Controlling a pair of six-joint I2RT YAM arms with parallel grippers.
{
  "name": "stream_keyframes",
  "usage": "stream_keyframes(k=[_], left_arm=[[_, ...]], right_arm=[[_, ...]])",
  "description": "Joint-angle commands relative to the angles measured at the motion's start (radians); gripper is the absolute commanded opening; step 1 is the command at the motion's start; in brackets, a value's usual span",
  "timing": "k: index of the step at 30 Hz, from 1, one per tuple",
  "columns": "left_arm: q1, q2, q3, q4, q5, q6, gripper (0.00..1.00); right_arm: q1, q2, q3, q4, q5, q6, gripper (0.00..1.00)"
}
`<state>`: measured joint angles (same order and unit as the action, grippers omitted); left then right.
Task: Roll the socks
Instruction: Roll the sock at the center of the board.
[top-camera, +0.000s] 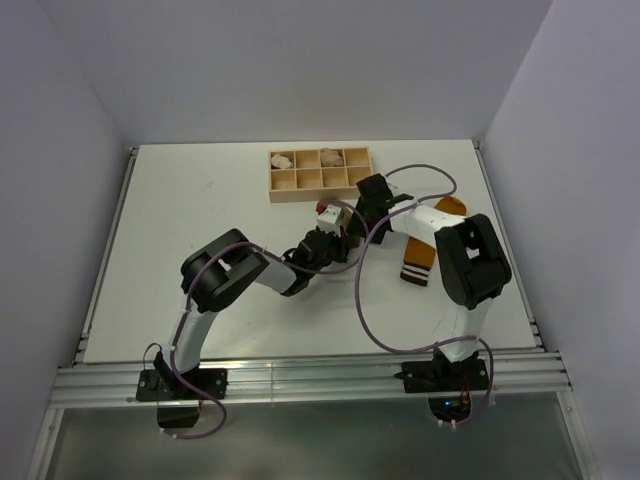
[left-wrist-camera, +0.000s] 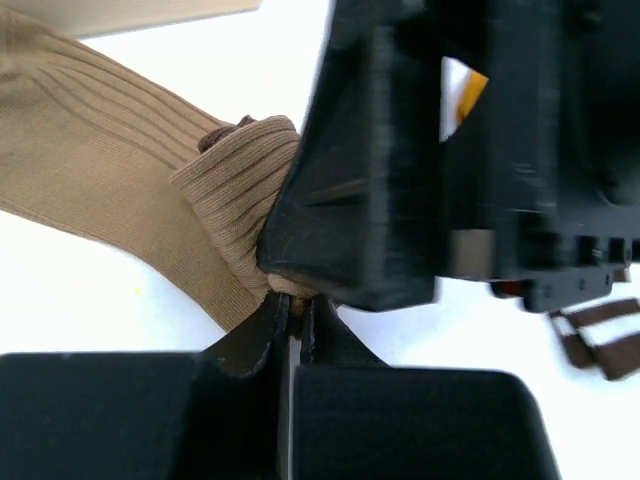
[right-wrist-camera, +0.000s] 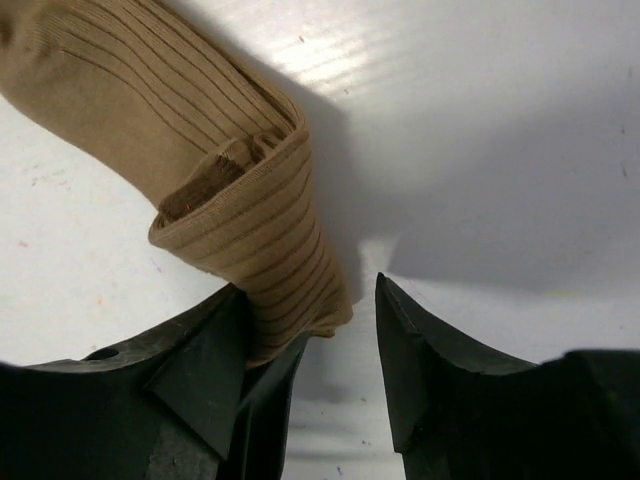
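L claw (left-wrist-camera: 293, 308) tight on tan sock (left-wrist-camera: 120, 170)

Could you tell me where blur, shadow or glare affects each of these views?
Left wrist: the right arm looms close, smeared and almost featureless black, while the tan sock shows crisp ribbing. Right wrist: a broad soft shadow darkens the table beside the sock; glare brightens a strip near the top. Top external: even, flat light.

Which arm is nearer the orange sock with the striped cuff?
Right. The right arm crosses directly over the orange sock; the left arm sits well to its left.
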<state>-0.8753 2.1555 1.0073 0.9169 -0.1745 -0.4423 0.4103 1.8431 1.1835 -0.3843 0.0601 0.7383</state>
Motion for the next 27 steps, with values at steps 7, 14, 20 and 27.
stream_keyframes(k=[7,14,20,27], left_arm=[[0.033,-0.023,-0.027,-0.093,0.145,-0.171,0.0],[0.048,-0.014,-0.012,-0.151,0.165,-0.205,0.0],[0.068,-0.022,-0.039,-0.142,0.207,-0.283,0.0],[0.088,-0.023,-0.062,-0.124,0.24,-0.326,0.0]], right_arm=[[-0.064,-0.199,-0.231,0.228,-0.276,0.099,0.61],[-0.09,-0.278,-0.39,0.529,-0.382,0.131,0.62],[-0.157,-0.311,-0.537,0.74,-0.428,0.161,0.59],[-0.209,-0.297,-0.647,0.904,-0.433,0.194,0.55]])
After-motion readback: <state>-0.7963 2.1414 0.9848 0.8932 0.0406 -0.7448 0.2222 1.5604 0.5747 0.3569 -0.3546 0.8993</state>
